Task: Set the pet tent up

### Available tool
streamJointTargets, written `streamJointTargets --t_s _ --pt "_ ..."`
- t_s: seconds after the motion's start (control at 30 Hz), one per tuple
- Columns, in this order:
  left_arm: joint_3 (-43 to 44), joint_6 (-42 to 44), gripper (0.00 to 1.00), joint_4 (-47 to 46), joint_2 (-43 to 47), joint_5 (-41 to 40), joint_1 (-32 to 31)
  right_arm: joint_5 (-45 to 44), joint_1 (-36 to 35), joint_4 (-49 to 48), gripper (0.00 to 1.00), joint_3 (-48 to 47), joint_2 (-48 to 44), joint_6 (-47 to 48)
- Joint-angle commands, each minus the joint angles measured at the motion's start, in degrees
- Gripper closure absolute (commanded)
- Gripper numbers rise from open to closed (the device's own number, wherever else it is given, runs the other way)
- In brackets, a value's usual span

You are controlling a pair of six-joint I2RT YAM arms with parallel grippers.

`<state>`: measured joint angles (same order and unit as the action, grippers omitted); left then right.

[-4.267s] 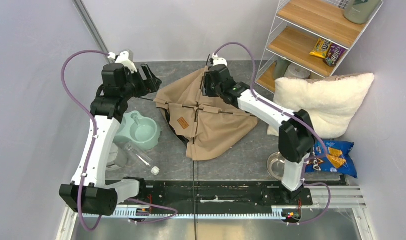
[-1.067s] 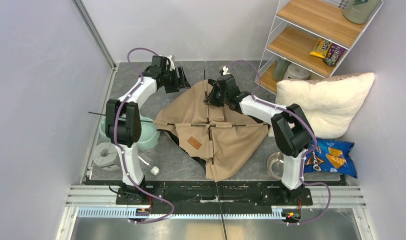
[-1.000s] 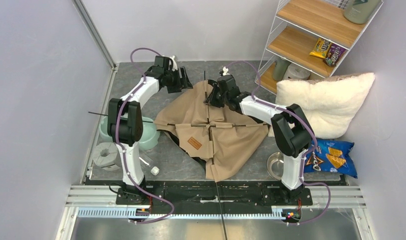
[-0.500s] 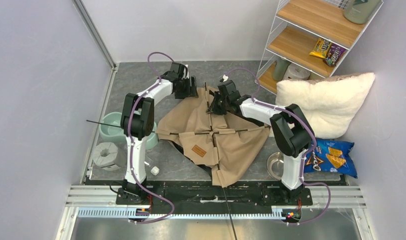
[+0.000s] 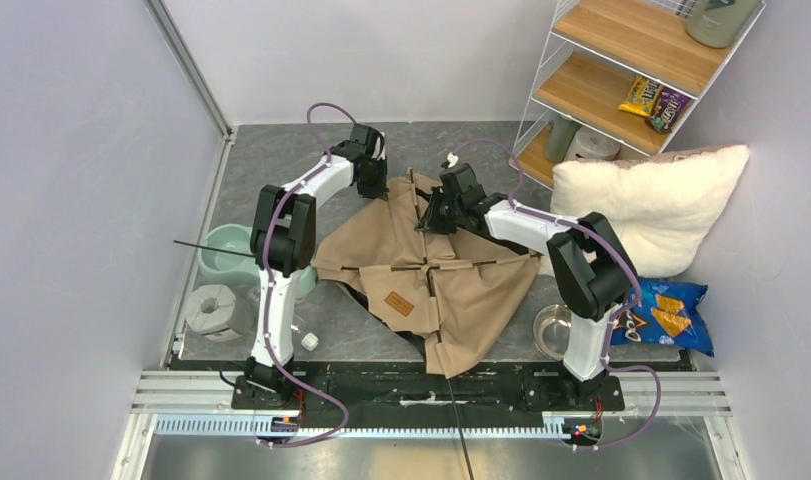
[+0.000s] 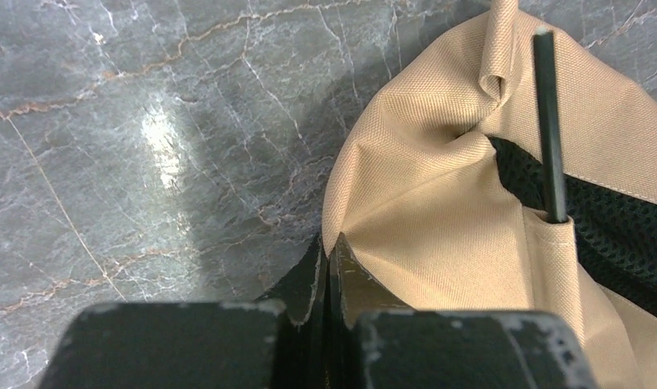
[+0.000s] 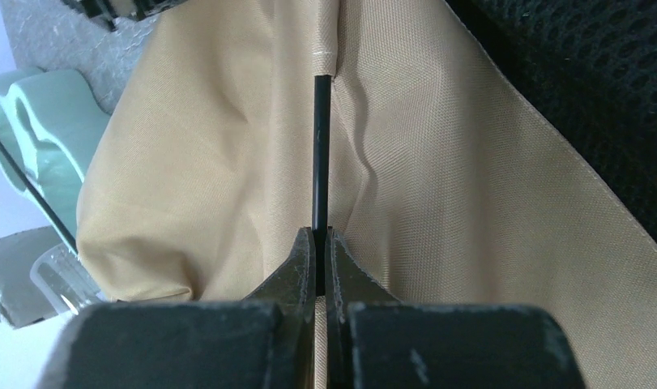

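Note:
The pet tent (image 5: 451, 290) lies collapsed on the table, tan fabric with thin black crossing poles and a brown label patch (image 5: 399, 304). My left gripper (image 5: 374, 188) is at its far left corner. In the left wrist view the left gripper (image 6: 330, 243) is shut, pinching the edge of the tan fabric (image 6: 438, 219); a pole end (image 6: 549, 121) sticks out of a sleeve to the right. My right gripper (image 5: 428, 215) sits on the tent's far side. In the right wrist view the right gripper (image 7: 319, 235) is shut on a black pole (image 7: 320, 146) above the fabric (image 7: 438, 146).
A green pet bowl (image 5: 226, 255) and a grey roll (image 5: 213, 305) sit left of the tent, with a loose thin rod (image 5: 206, 245) over the bowl. A fluffy white pillow (image 5: 646, 200), a chip bag (image 5: 661, 315), a steel bowl (image 5: 551, 330) and a wire shelf (image 5: 631, 70) stand on the right.
My left arm swung right to the tent's far left corner and its jaws closed on the fabric. The tent shifted slightly right and nearer. The right gripper closed on the pole.

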<state>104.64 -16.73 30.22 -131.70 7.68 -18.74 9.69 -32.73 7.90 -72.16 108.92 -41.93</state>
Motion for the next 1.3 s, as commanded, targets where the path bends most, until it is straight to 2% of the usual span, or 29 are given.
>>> streamJointTargets --t_s 0.0,0.57,0.8,1.0,1.1,1.27 --pt "2.7 -0.6 0.98 1.2 -2.0 -3.6 0.2 4.3 -0.1 2.5 1.00 2.4 -5.2 2.9" --pt "3.6 -4.4 0.98 1.2 -2.1 -5.6 0.2 8.6 -0.4 8.4 1.00 2.5 -0.8 4.2" --pt "3.5 -4.6 0.98 0.3 -1.8 -2.8 0.2 5.5 -0.4 10.7 1.00 1.6 0.1 3.6" --pt "3.2 -4.9 0.98 -1.1 -1.5 -0.6 0.2 6.3 -0.4 11.4 1.00 -0.4 1.4 3.7" --pt "3.1 -4.8 0.98 -1.1 -1.4 -0.3 0.2 5.3 -0.5 11.4 0.89 -0.7 0.3 4.1" --pt "1.4 -4.7 0.98 -1.9 -0.5 0.8 0.1 0.8 -0.5 12.7 0.62 -3.8 -2.3 5.0"
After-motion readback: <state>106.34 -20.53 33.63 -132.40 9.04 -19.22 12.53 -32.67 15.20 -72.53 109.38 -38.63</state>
